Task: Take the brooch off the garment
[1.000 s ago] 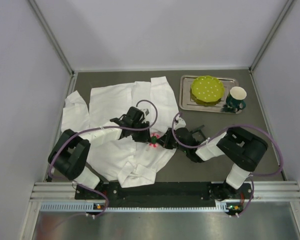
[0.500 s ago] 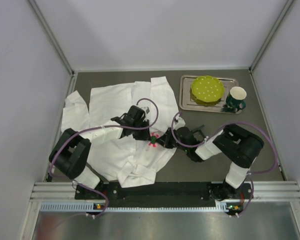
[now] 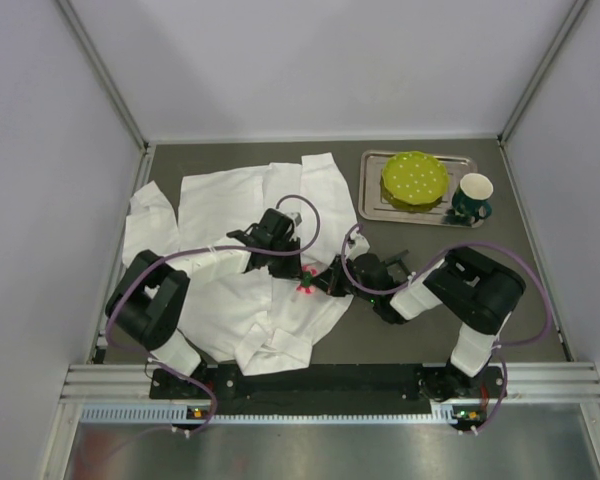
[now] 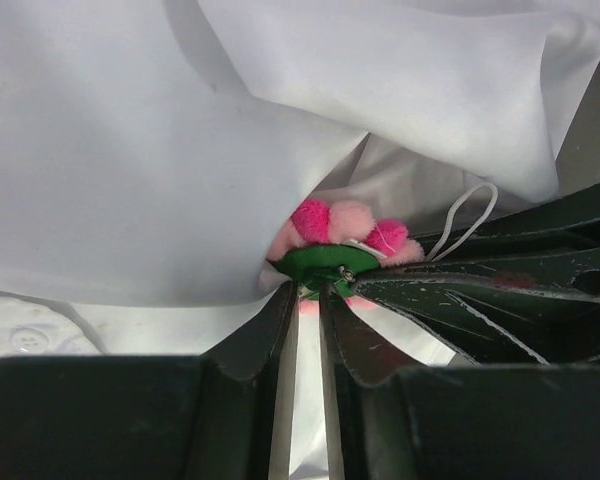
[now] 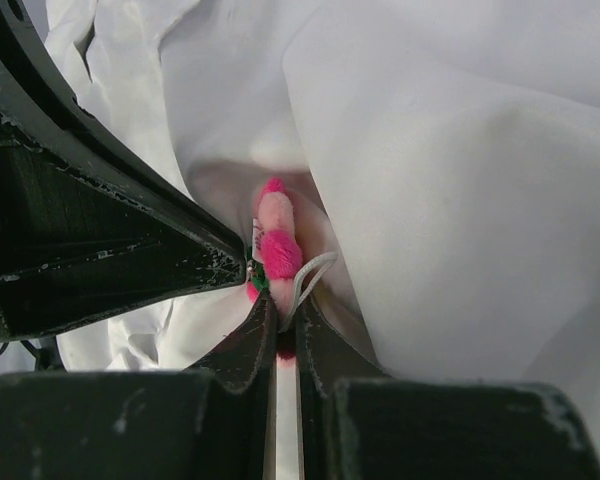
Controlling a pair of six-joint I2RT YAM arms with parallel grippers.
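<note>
The garment (image 3: 230, 250) is a white wrinkled shirt spread over the left half of the table. The brooch (image 3: 305, 284), pink-red with a green back, sits at the shirt's right edge. In the left wrist view my left gripper (image 4: 314, 292) is closing on the green back of the brooch (image 4: 345, 225), with shirt fabric (image 4: 130, 150) folded around it. In the right wrist view my right gripper (image 5: 285, 315) is shut on the petals of the brooch (image 5: 278, 248), seen edge-on, with a white loop beside it. In the top view the left gripper (image 3: 294, 270) and the right gripper (image 3: 322, 281) meet at the brooch.
A metal tray (image 3: 375, 205) with a yellow-green dotted plate (image 3: 414, 178) stands at the back right. A dark green cup (image 3: 472, 196) stands at its right end. A small black frame (image 3: 398, 262) lies by the right arm.
Both grippers stay at the brooch. The left wrist has shifted slightly toward the back and to the right. The shirt and brooch have barely moved.
</note>
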